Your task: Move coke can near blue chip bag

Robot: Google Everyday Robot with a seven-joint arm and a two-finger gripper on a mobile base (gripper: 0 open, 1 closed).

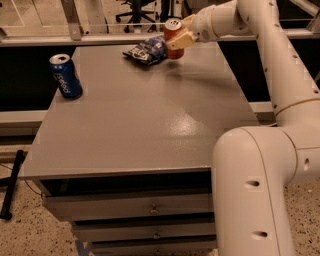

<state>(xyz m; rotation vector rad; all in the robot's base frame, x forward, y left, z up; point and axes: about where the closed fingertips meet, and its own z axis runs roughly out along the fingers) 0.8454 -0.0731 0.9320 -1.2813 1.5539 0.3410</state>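
I've got the grey table point(150, 125) filling the view, with drawers point(150, 210) under its front edge, speckled floor point(25, 232) below, and an office chair point(137, 7) past the far rail point(100, 39). A blue Pepsi can point(65, 76) stands upright near the left edge. The white arm point(270, 60) runs down the right side, and its bulky near link blocks the table's front right corner. The blue chip bag point(144, 51) lies flat at the far edge, its right end overlapped by the coke can point(173, 29). The gripper point(176, 41) is clamped on that can, a tan finger point(183, 40) across its side, right beside the bag. I can't tell whether the can's base touches the table.
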